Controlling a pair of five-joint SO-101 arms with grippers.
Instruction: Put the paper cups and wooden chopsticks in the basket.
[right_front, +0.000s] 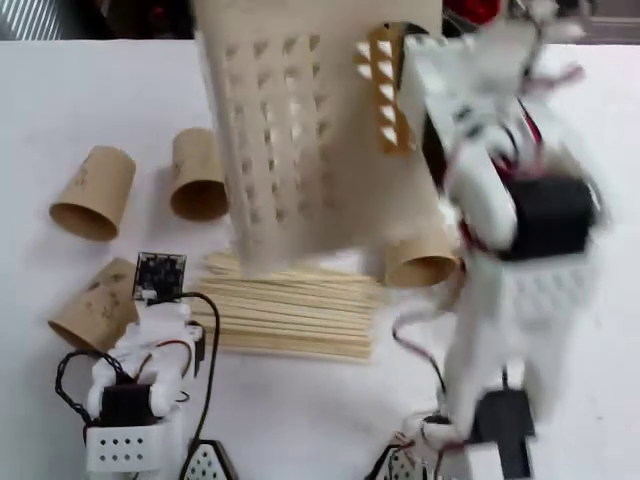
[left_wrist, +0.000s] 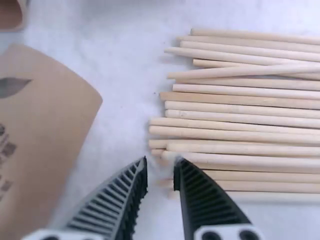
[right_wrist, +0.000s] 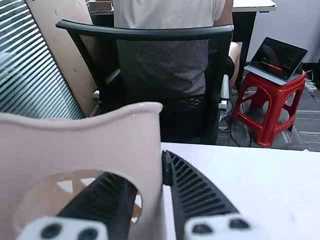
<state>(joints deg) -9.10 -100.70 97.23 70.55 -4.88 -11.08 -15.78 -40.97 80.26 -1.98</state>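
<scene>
Guessing the wooden chopsticks (right_front: 290, 310) piled lower-centre were light, stiff and rolly, I'd pinch mid-length; left end effector (left_wrist: 161, 164) sat slightly apart at their ends, right end effector (right_wrist: 145, 172) clamped the basket (right_front: 290, 150) wall.

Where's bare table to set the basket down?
Bare: the table corner beyond the upper-left cup; the front strip below the chopsticks, between the left arm and right arm. Crowded: the middle, where chopsticks, another cup and the held basket bunch.
</scene>
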